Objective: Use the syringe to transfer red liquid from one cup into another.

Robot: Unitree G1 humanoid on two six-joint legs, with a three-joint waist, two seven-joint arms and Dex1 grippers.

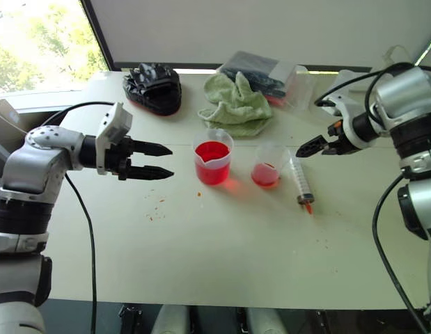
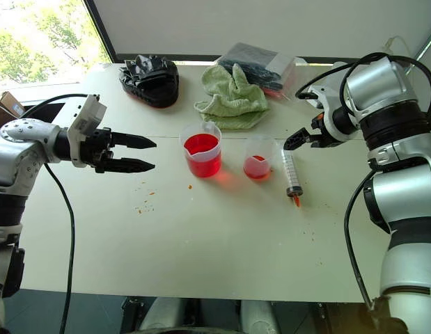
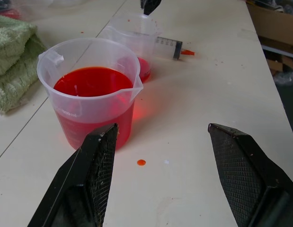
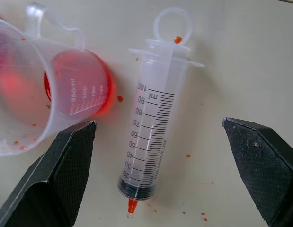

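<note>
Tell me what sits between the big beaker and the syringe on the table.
The small cup, with a little red liquid at its base, stands between the big beaker and the syringe; the left eye view shows it.

A pale table [image 1: 222, 257] stands by a bright window [image 1: 41, 42].

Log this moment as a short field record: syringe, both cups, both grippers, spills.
syringe: large clear plastic syringe with orange-red tip, lying flat on the white table, plunger pushed in, barrel empty
source cup: larger clear beaker with pouring lip, deep red liquid inside
target cup: smaller clear cup, a little red at its base, standing between beaker and syringe
left gripper: open, beside the beaker, holding nothing
right gripper: open, above the syringe, not touching
spills: red droplets on the table
</note>
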